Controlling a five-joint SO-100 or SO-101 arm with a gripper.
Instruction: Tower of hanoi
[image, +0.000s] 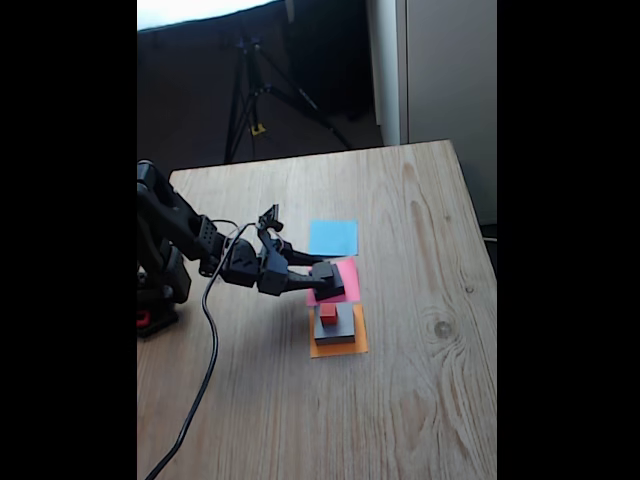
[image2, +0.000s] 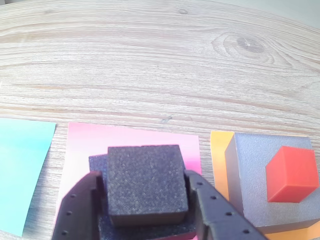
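Observation:
My gripper (image2: 145, 187) is shut on the small black cube (image2: 144, 180), one finger on each side of it. The cube sits over a wider black slab (image2: 98, 164) that lies on the pink paper square (image2: 130, 136); whether cube and slab touch is unclear. To the right in the wrist view, the grey slab (image2: 252, 170) rests on the orange paper (image2: 219, 160) with the tiny red cube (image2: 292, 174) on top. In the fixed view my gripper (image: 325, 278) reaches from the left over the pink paper (image: 350, 272), beside the grey slab (image: 342, 325) and red cube (image: 328, 314).
A blue paper square (image: 333, 237) lies beyond the pink one, seen at the left in the wrist view (image2: 22, 170). The arm's base (image: 160, 270) stands at the table's left edge and its cable (image: 205, 360) trails toward the front. A tripod (image: 255, 90) stands behind the table.

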